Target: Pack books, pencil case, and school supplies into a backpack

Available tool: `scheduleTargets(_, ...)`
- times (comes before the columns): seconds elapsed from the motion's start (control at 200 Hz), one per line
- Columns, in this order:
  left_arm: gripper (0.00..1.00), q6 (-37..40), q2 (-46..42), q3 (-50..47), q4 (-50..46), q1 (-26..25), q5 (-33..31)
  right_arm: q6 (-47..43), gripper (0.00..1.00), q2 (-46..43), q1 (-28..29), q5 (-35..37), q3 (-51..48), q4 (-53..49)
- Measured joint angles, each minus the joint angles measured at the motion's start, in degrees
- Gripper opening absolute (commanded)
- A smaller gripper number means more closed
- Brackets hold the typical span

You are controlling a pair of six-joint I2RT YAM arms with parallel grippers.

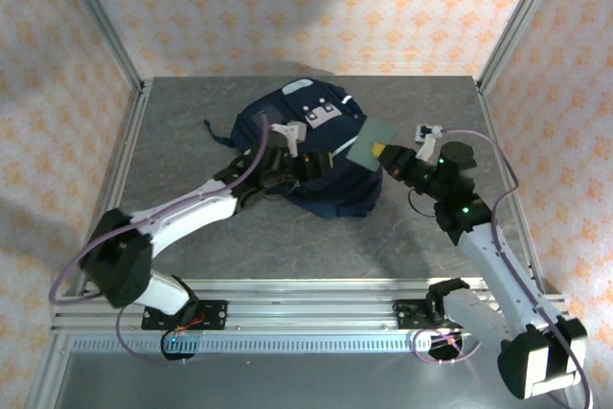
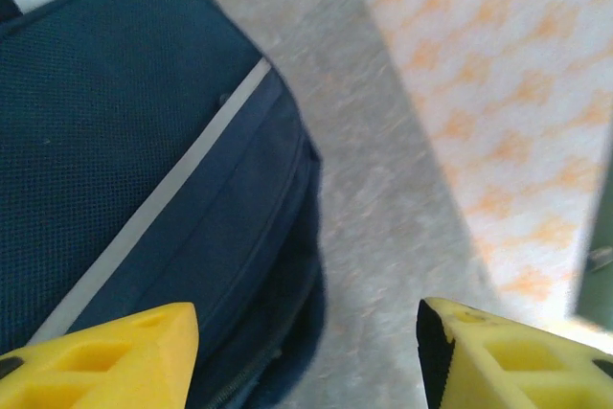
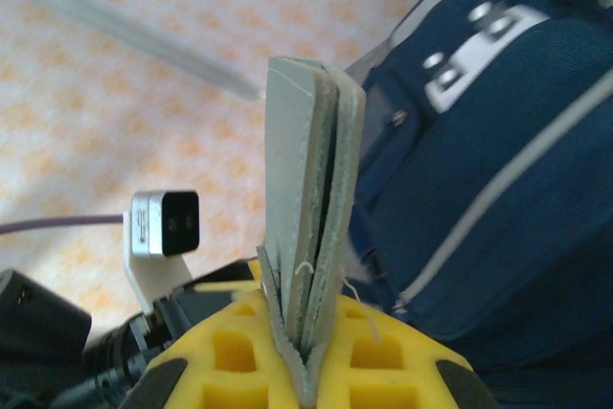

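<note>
Book pinched edge-on in R tool, wrist cam; top: at backpack; L tool open, empty.

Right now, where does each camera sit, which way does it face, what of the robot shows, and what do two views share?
Top external: above, behind the robot, looking down on table, backpack, both arms.
Left wrist: on the left arm, facing the backpack's side between the fingers of the open left hand.
Right wrist: on the right arm, facing the backpack past the right hand, shut on a pale green book.
Shared: the backpack.
</note>
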Motion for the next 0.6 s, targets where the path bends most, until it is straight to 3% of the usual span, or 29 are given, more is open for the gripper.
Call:
scheduleTargets(0.34,0.70,19.06,18.86,18.93,-13.11,-11.47,-25.53,0.04,0.00,-1.95,-12.85,-0.42,-3.67,-9.42)
scheduleTargets(0.601,0.67,28.28,28.57,24.44,-17.70,-14.49,-42.18,0.94,0.00,-2.34,-13.99,-2.99,-4.22,-10.21)
